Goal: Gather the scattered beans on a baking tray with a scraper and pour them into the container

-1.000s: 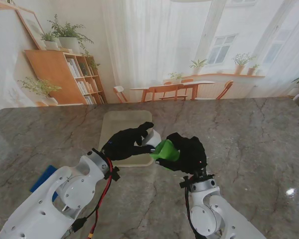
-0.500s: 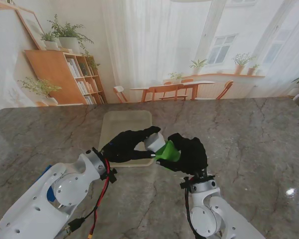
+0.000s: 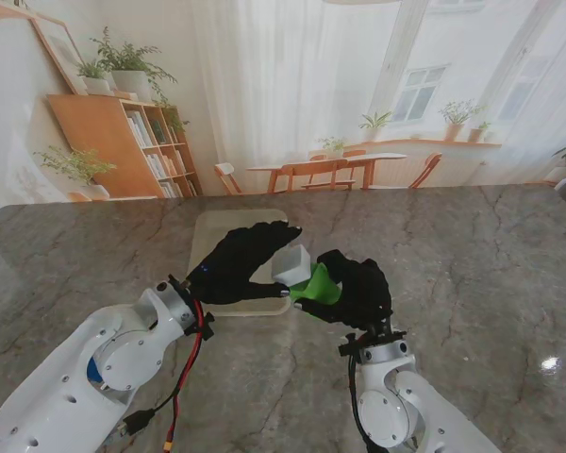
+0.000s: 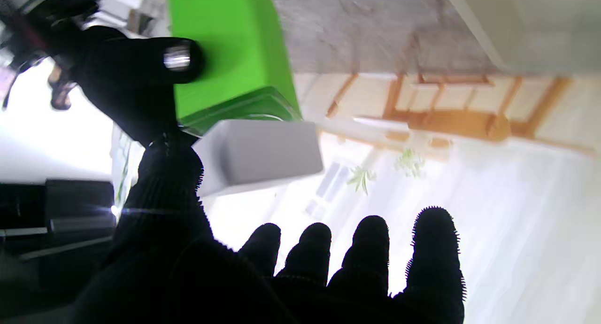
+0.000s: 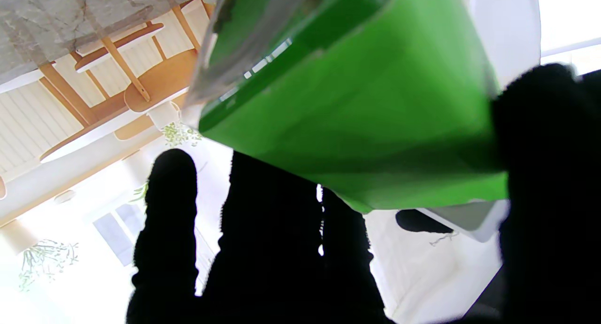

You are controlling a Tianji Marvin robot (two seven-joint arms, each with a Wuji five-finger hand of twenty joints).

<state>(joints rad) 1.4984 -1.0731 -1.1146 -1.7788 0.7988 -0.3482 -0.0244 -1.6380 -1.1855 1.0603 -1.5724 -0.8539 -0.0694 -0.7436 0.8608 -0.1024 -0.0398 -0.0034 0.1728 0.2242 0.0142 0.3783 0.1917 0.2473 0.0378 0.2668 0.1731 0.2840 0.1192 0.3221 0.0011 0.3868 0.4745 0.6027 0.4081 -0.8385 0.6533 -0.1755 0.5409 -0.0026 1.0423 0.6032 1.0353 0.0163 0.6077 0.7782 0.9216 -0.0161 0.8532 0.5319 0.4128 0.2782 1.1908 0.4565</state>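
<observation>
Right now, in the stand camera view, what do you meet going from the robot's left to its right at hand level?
Left hand → white scraper → green container → right hand. The baking tray lies behind the left hand, so its place is unclear.

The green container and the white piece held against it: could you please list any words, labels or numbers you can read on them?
None: the green container in the right hand shows plain green sides.
None: the white piece at the left hand is plain, slightly blurred.
</observation>
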